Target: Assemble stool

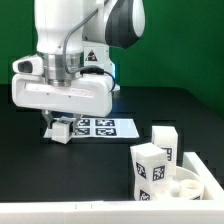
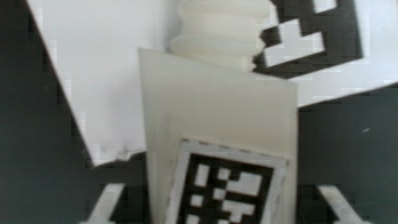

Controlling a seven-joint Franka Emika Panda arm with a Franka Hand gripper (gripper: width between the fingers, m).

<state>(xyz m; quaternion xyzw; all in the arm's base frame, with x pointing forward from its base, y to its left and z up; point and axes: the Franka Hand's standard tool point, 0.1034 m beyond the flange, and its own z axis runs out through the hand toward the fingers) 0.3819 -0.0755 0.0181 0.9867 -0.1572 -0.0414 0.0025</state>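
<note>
- Gripping a stool leg point(image 2: 217, 130), the gripper point(image 1: 58, 128) is clenched on it above the marker board point(image 1: 105, 127)
- Risk: leg may slip or tilt if grasp is off-centre, judged

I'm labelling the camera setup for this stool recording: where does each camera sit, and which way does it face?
Exterior view: off the arm, facing the black table; shows the arm, its hand low over the marker board, and the seat with legs at the exterior view's right.
Wrist view: on the wrist, looking down along the hand; both fingers flank a tagged leg.
Shared: the hand, that leg and the marker board.
</note>
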